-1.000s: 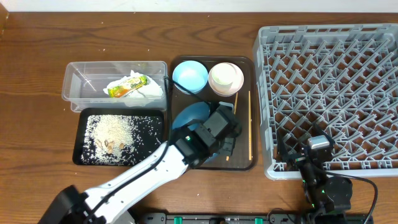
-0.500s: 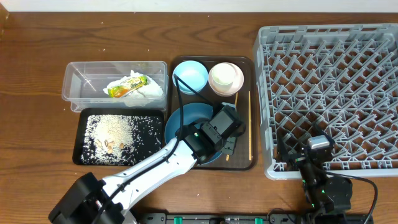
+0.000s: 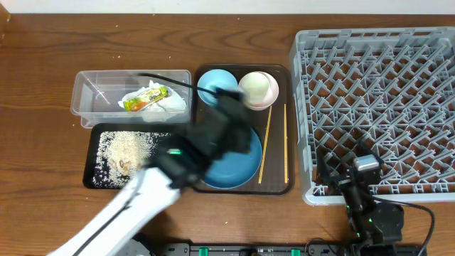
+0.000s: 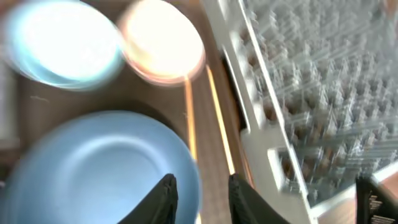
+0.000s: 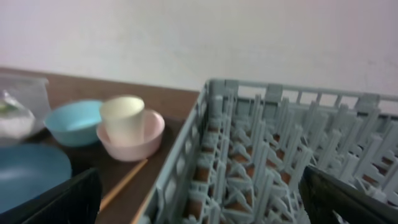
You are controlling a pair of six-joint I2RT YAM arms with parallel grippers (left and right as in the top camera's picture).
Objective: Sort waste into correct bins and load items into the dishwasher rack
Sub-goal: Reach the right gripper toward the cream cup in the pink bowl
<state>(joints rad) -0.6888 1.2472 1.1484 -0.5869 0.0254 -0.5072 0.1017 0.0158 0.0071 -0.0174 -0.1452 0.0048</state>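
Left wrist view caught the left claw (image 4: pixel 202 185) released and empty, chopsticks (image 4: pixel 189 118) just ahead, running lengthwise away from it beside the dark-blue bowl (image 4: pixel 99 168).

You see the white cup (image 5: pixel 122 118) standing in the pale-pink bowl (image 5: pixel 133 145), the light-blue bowl (image 5: pixel 71 124) just left of it, and the grey dishwasher rack (image 5: pixel 267 168) filling the right.

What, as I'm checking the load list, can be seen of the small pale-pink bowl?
The small pale-pink bowl stands upright in the far right corner of the brown serving tray, beside the small light-blue bowl. It is round, smooth, plain and plastic-looking. A small white cup stands upright inside it.
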